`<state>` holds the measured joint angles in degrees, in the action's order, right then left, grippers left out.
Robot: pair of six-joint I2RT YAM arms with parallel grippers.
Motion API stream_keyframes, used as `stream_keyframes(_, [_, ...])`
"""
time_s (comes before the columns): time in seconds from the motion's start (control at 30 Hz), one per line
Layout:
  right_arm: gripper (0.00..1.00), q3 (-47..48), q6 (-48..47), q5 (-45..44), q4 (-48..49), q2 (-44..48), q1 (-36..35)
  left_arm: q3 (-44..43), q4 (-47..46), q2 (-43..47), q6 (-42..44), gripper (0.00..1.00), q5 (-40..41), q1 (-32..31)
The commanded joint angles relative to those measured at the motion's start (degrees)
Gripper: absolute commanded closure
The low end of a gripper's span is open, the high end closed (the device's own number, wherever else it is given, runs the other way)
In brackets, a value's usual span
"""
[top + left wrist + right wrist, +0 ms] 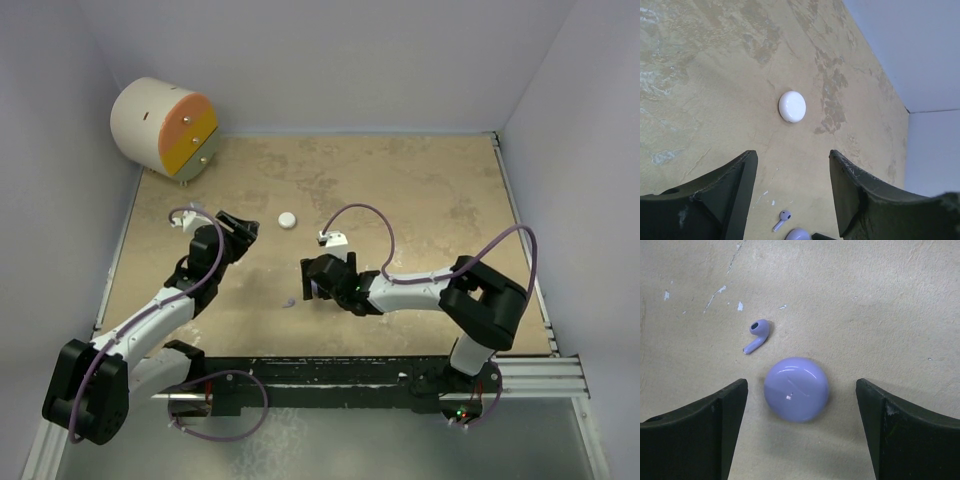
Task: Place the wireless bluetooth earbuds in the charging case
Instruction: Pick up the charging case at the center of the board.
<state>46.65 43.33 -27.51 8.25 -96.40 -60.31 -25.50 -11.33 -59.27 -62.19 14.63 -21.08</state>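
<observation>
Earbud point(758, 336), lilac, loose on the table at upper left of my right wrist view, just beside the lilac case point(796, 388) — right gripper point(801, 386) fingers spread wide either side of that case, not touching; left gripper point(792, 155) fingers spread, empty — I see the white case point(792, 106) above them.

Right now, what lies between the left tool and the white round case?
Just bare tabletop between left tool and white case, in the left wrist view.
</observation>
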Motion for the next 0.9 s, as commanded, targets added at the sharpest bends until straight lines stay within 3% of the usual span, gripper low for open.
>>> stream_keyframes(0.0, [0.10, -0.45, 2.29, -0.08, -7.60, -3.44, -1.23, 0.26, -3.06, 0.46, -0.61, 0.42, -0.35, -0.32])
stream_keyframes(0.23, [0.12, 2.96, 5.10, -2.80, -13.73, -9.96, -5.22, 0.56, -3.25, 0.62, -0.73, 0.42, -0.66, -0.31])
stream_keyframes(0.33, [0.17, 2.99, 6.01, -2.90, -14.58, -11.33, -6.24, 0.72, -3.24, 0.80, -0.72, 0.42, -0.74, -0.29])
stream_keyframes(0.6, [0.41, 0.76, 7.08, -1.23, -13.23, -9.59, -6.68, 1.12, -3.34, 1.15, -0.74, 0.42, -0.53, -0.34])
stream_keyframes(0.87, [0.73, 2.24, 4.41, -0.28, -11.08, -10.06, -5.83, 1.30, -3.79, 0.82, -0.91, 0.42, -0.74, -0.34])
